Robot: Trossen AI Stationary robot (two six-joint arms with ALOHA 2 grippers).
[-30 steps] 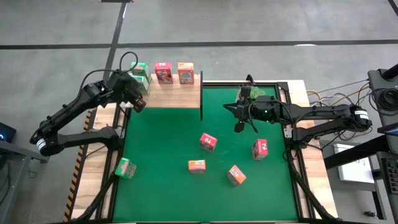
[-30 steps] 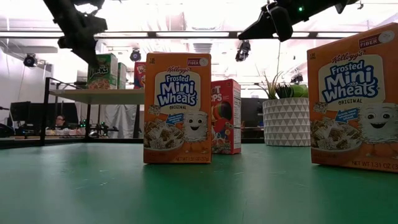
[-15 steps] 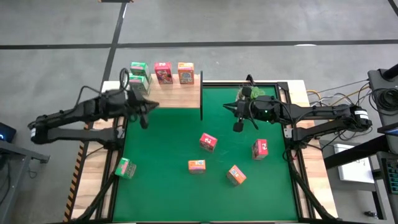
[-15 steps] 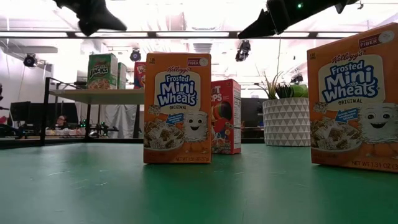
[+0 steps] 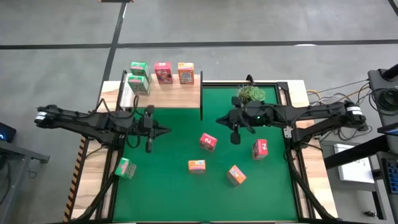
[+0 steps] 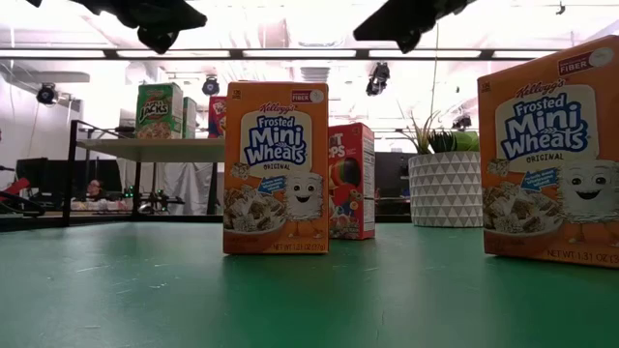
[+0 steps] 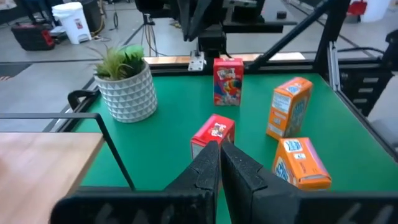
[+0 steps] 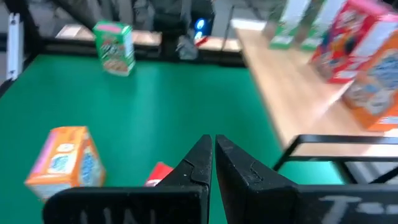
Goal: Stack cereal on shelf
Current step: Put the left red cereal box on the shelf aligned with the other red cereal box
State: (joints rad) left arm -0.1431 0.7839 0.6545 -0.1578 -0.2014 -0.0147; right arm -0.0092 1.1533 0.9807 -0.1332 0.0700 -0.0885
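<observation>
From above, the left gripper (image 5: 149, 129), fingers pressed together and empty, hovers just in front of the shelf (image 5: 163, 94), which carries four cereal boxes (image 5: 163, 72). The right gripper (image 5: 236, 127), likewise closed and empty, hangs just beside a pink box (image 5: 208, 142).

Its wrist view shows an orange box (image 8: 64, 155) ahead.

Judging by this, five boxes remain on the mat.
</observation>
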